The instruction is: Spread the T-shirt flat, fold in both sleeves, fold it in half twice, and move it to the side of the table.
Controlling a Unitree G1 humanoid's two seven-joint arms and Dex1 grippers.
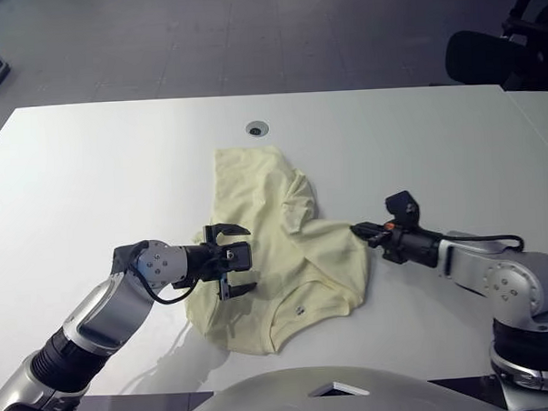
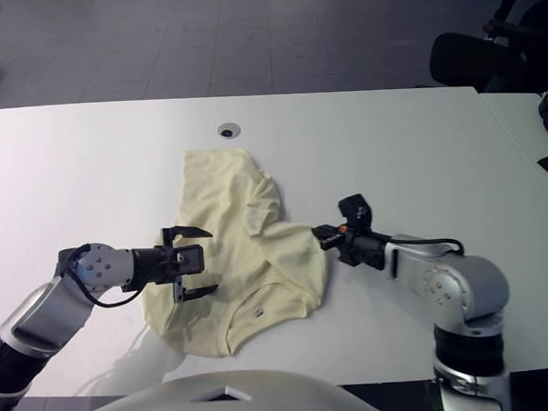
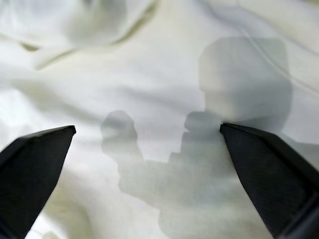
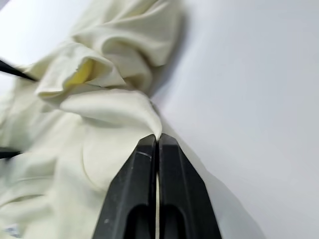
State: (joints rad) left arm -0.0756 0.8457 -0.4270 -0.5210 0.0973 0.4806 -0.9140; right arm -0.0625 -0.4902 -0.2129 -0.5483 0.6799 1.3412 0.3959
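T-shirt [image 1: 285,260] is lying crumpled near the middle of the table [image 1: 90,168], so I am judging the spreading barely begun; the sleeves, both halvings and the move aside are all waiting. I am holding my left gripper [image 1: 244,260] wide open and empty just over its left part, while my right gripper [image 1: 359,229] is pinching its right edge tight.

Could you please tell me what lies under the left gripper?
The rumpled T-shirt lies under the open left gripper, whose shadow falls on it. The table below that spot is covered by the T-shirt.
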